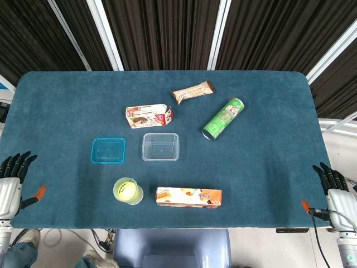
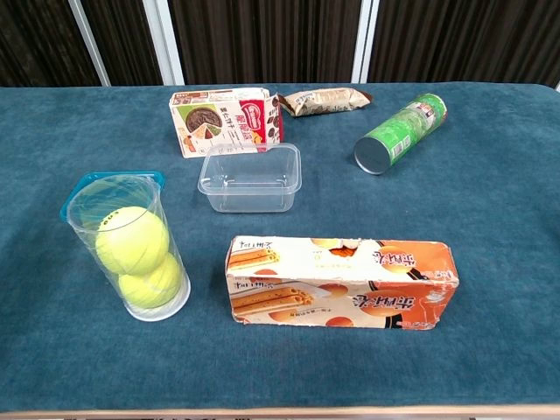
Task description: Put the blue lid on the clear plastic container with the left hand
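No legible text on the red-and-white box [image 2: 226, 120], orange box [image 2: 341, 282] or green can [image 2: 400, 132].

A flat, rectangular blue translucent plastic lid [image 1: 108, 151] lies on the table, rim up. Just beside it at its 3 o'clock, apart from it, stands a clear rectangular plastic container [image 1: 160, 147], upright, open-topped and empty, its long side running 9 to 3 o'clock.

dark curtains [image 1: 162, 30] behind teal table [image 1: 268, 167]
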### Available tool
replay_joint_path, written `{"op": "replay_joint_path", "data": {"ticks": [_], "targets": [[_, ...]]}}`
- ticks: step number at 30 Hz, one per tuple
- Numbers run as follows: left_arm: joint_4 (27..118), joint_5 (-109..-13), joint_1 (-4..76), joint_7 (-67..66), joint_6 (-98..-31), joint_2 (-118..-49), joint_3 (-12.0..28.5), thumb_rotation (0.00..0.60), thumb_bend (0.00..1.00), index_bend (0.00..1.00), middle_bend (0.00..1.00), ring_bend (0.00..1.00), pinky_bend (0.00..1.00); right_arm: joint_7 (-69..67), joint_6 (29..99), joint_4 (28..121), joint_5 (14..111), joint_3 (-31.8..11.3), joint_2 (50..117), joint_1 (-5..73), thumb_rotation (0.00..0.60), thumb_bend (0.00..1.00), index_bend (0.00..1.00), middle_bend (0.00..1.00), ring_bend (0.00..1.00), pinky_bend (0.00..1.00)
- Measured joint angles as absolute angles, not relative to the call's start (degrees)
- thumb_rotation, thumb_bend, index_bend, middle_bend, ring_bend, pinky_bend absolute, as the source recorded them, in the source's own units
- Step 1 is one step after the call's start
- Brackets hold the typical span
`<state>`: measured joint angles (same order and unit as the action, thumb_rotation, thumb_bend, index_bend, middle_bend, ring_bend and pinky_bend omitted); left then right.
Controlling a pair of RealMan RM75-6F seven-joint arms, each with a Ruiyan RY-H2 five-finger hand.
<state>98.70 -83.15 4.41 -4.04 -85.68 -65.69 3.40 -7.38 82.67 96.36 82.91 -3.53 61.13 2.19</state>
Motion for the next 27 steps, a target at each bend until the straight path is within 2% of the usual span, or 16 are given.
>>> {"op": "replay_joint_path", "data": {"ticks": [11,17,23,27], "targets": [[98.0,-81.4,4.9,-1.9,-84.5,-65.0,4.4,0.600,0.21,0.11,0.05,0.00,0.00,-7.3,82.6,96.5,82.7,-3.5,61.2,2.1,0.600,0.29,0.10,0.00,0.00,0.00],[97.3,-79.8,6.0,-1.0,-83.4,-64.4,6.0,0.600,0.19,0.07,0.05,0.00,0.00,-7.1,82.3,96.7,82.5,-3.4,61.3,2.2,0.600,0.29,0.10,0.00,0.00,0.00],[96.3,-76.4,10.7,-2.1,-76.3,-63.9,8.5,0.600,0.15,0.04,0.05,0.00,0.00,-7.6,81.4,97.0,81.4,-3.6,61.3,2.4,0.600,0.29,0.10,0.00,0.00,0.00],[95.4,-71.6,15.6,-4.8,-68.1,-63.6,10.3,0.600,0.13,0.03,0.04,0.00,0.00,-8.1,80.6,97.3,80.8,-3.9,61.2,2.7,0.600,0.29,0.10,0.00,0.00,0.00]]}}
